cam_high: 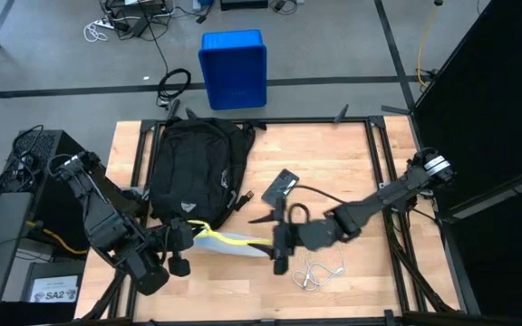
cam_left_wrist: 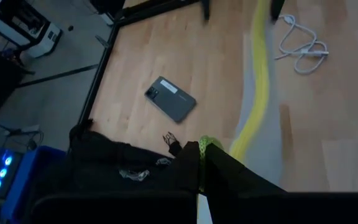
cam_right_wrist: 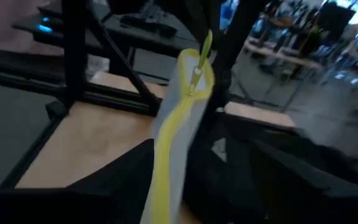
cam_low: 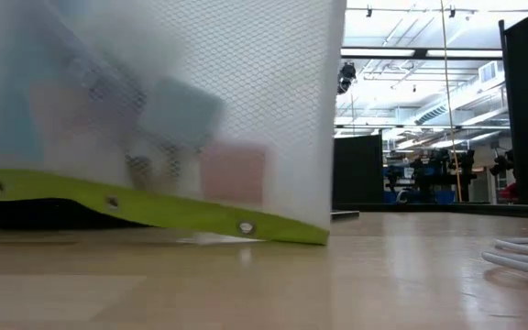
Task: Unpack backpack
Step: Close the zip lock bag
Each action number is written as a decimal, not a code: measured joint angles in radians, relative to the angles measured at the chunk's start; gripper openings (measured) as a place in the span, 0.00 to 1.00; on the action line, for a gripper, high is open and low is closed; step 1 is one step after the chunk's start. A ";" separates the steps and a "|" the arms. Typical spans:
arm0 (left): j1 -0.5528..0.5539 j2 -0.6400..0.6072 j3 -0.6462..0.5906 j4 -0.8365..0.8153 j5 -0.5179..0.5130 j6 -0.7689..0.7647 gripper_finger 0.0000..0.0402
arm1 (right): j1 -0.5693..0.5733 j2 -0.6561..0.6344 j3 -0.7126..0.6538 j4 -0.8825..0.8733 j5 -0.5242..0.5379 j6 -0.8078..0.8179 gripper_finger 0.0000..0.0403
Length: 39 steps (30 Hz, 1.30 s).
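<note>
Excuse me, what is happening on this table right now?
A two-armed robot is unpacking a large black fabric backpack on a wooden table. A translucent mesh pouch with a yellow-green zipper edge is held up by the left gripper just above the table beside the backpack, between the two grippers. The left gripper is shut on its one end; the right gripper is at the other end. A dark phone and a white cable are already out.

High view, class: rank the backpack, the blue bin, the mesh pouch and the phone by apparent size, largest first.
1. backpack
2. blue bin, though it sits on the floor below the table, so it may look smaller than it is
3. mesh pouch
4. phone
</note>
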 joint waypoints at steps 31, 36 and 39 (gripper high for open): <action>0.145 0.001 0.000 0.292 0.091 0.333 0.00 | -0.153 0.137 0.072 0.036 -0.245 -0.008 0.04; 0.135 0.002 0.019 0.240 0.093 0.328 0.00 | -0.150 0.131 0.077 -0.049 -0.126 -0.005 0.01; 0.126 0.003 0.034 0.189 0.095 0.294 0.00 | -0.149 0.128 0.079 -0.116 -0.091 0.039 0.00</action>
